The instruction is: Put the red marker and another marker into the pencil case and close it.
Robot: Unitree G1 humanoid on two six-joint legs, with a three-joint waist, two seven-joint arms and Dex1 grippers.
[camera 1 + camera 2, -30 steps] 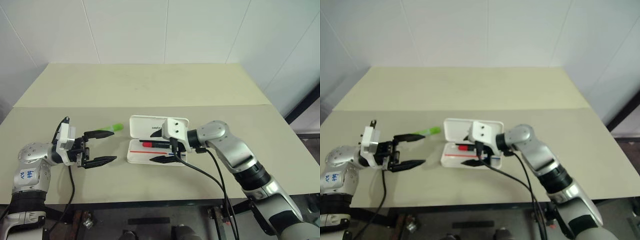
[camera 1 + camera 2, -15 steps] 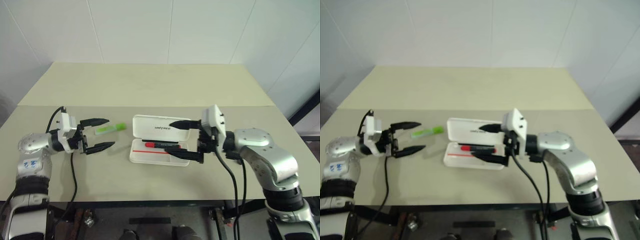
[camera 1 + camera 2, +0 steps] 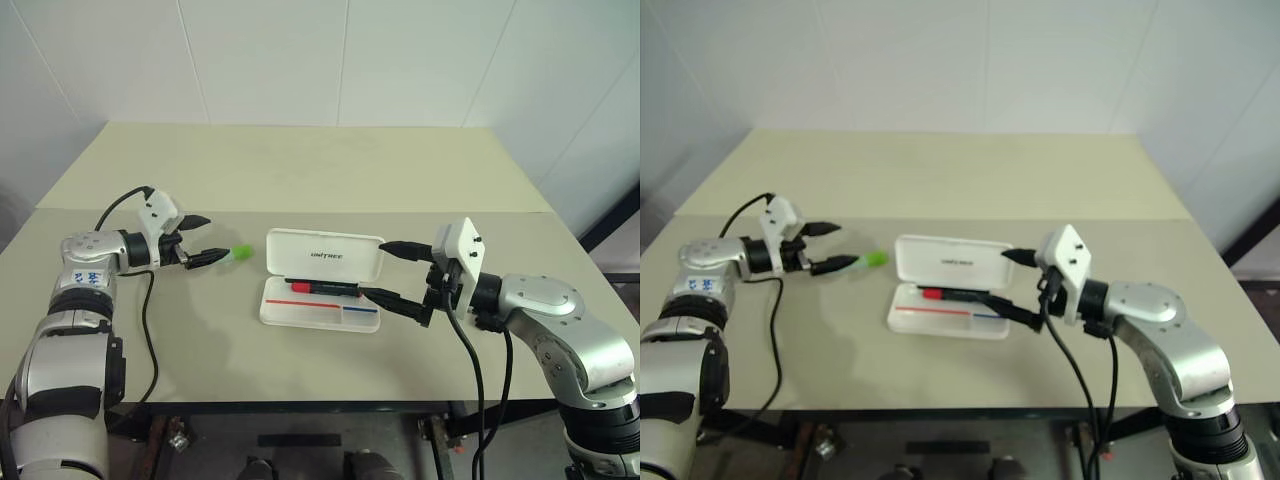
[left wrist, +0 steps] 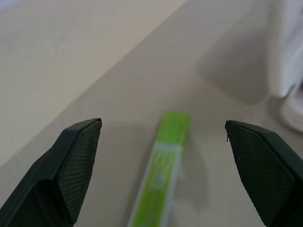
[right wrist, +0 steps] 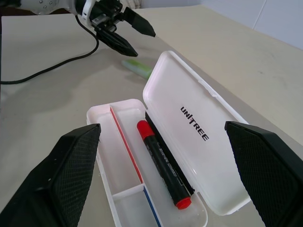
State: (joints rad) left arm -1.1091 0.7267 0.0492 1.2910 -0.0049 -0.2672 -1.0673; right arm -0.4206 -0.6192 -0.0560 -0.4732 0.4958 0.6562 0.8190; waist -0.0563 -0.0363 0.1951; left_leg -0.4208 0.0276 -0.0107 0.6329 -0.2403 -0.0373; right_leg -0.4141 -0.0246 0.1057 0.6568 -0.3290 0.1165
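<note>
Left gripper [image 3: 213, 240]: fingers spread wide, holding nothing; it sits at the left of the table [image 3: 300, 180], tips aimed toward the case. In its wrist view the green marker's length lies between the two fingertips [image 4: 75, 165], untouched.
Green marker [image 3: 238, 252]: flat on the table, just past the left gripper's tips and a little left of the case lid's left edge; apart from the case.
Pencil case [image 3: 320, 313]: open, near table centre. Lid [image 3: 325, 254] folded back flat on the far side, dark "UNITREE" lettering facing up. A thin red-and-blue stripe runs along the tray.
Red marker [image 5: 158, 161]: lying inside the tray along the hinge side, black body with red ends, lengthwise with the case.
Right gripper [image 3: 385, 272]: released, fingers wide apart and empty. It hangs just right of the case, one finger near the lid's right end, the other near the tray's right corner. Whether either touches the case: cannot tell.
</note>
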